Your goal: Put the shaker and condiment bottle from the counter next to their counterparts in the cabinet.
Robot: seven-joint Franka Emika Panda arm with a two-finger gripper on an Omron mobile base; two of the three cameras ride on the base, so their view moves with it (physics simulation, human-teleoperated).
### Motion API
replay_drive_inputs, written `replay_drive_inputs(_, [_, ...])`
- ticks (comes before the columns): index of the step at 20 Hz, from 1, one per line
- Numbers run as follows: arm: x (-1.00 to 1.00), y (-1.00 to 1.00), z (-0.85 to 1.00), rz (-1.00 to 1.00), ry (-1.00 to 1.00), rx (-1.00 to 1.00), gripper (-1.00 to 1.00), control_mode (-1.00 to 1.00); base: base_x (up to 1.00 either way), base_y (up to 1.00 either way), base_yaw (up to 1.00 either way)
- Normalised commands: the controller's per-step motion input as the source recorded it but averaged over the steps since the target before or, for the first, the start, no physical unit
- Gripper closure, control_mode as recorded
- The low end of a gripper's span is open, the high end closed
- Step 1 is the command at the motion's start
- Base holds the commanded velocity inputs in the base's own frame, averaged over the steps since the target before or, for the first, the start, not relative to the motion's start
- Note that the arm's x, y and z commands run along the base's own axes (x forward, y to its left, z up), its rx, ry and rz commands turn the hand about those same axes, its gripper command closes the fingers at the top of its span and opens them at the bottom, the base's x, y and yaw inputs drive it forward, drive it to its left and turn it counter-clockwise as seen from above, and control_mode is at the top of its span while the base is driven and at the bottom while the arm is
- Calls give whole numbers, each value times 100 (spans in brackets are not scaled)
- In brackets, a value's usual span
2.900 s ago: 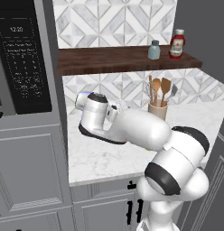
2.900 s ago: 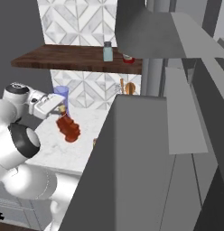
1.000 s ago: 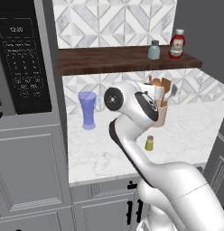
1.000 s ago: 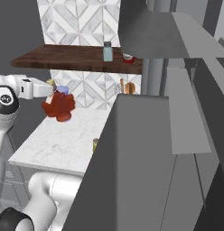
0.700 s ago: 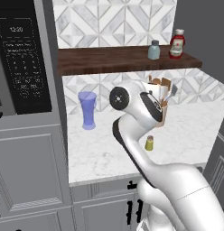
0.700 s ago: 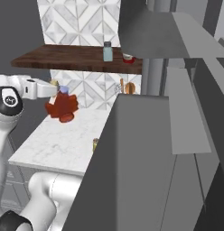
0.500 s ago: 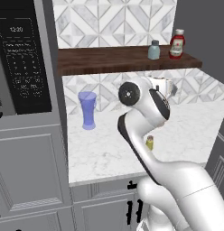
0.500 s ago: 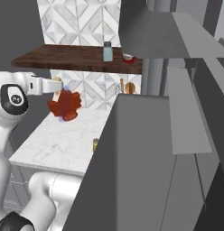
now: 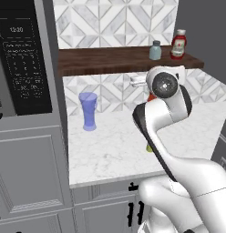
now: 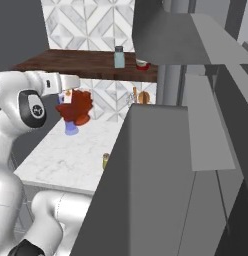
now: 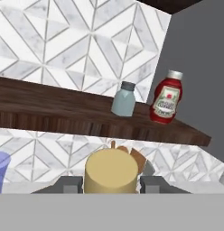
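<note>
My gripper [image 11: 110, 182] is shut on the condiment bottle; its tan-yellow cap [image 11: 110, 173] sits between the two fingertips. From the right base, the red-orange condiment bottle [image 10: 78, 108] hangs in the air above the counter [image 10: 61, 155], below the cabinet shelf [image 10: 71, 61]. The olive-yellow shaker [image 10: 105, 161] stands on the counter, and in the left base view this shaker [image 9: 149, 148] is half hidden by my arm. On the cabinet shelf [image 11: 50, 108] stand the pale blue-grey shaker [image 11: 123, 99] and the squat red bottle [image 11: 166, 98], up and ahead of the gripper.
A blue glass [image 9: 88, 110] stands on the counter at the back left. A black microwave [image 9: 23, 63] sits in the tall grey unit to the left. A holder of wooden utensils [image 10: 141, 97] stands by the wall. A grey cabinet side [image 10: 146, 190] blocks the right.
My arm has swung to the right and lifted the condiment bottle higher, closer to the shelf's right end. The shaker on the counter has stayed put.
</note>
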Motion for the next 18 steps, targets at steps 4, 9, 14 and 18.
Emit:
replay_drive_inputs(4, [0, 0, 0, 0, 0, 0, 100, -100, 0, 0, 0])
replay_drive_inputs(9, [-2, -20, 34, 2, 4, 0, 100, -100, 0, 0, 0])
replay_drive_inputs(14, [-14, -21, 56, 11, 5, 0, 100, -100, 0, 0, 0])
replay_drive_inputs(18, [-19, -18, 49, 18, 3, 0, 100, -100, 0, 0, 0])
